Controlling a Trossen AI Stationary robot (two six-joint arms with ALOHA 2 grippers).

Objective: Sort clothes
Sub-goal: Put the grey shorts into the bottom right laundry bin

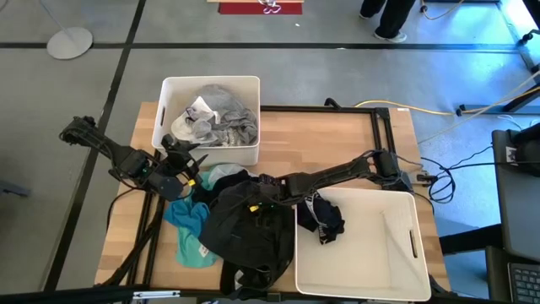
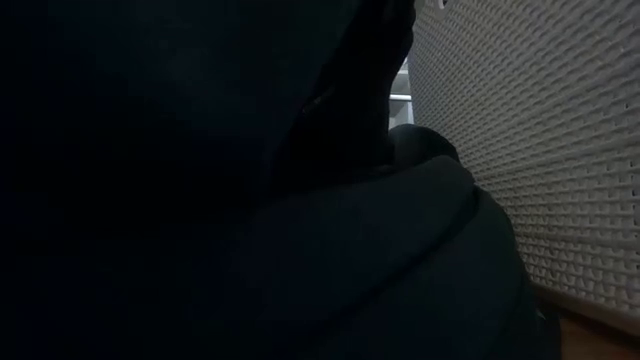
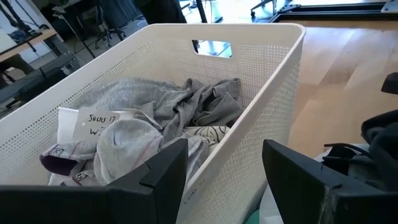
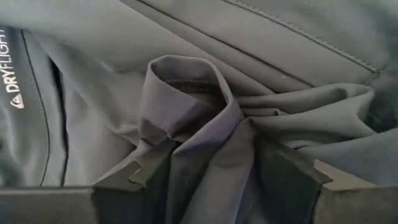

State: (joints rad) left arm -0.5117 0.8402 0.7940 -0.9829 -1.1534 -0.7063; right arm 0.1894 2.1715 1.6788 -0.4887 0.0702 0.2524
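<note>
A black garment (image 1: 245, 232) lies heaped on the table's near middle and fills most of the low view (image 2: 200, 200). A teal garment (image 1: 190, 224) lies to its left, and a pale mint one (image 1: 224, 174) behind it. My right gripper (image 1: 253, 203) is open and down on the black heap, its fingers on either side of a raised fold (image 4: 199, 106). My left gripper (image 1: 187, 169) hangs open and holds nothing beside the far-left bin (image 3: 273, 81), which holds grey and white clothes (image 3: 155, 118). Another black garment (image 1: 322, 216) lies in the near-right bin (image 1: 396, 253). My right gripper stands open with its two fingers (image 4: 134, 174) sunk into the black garment, one on each side of a bunched, upstanding fold (image 4: 208, 146). The fingers slant down from the table's right. The garment lies on the table, slack and creased.
The two white bins stand at the far left and the near right of the wooden table (image 1: 337, 135). The near-right bin's perforated wall (image 2: 520, 140) stands close beside the black heap. A paper label (image 3: 93, 121) lies on the clothes in the far-left bin.
</note>
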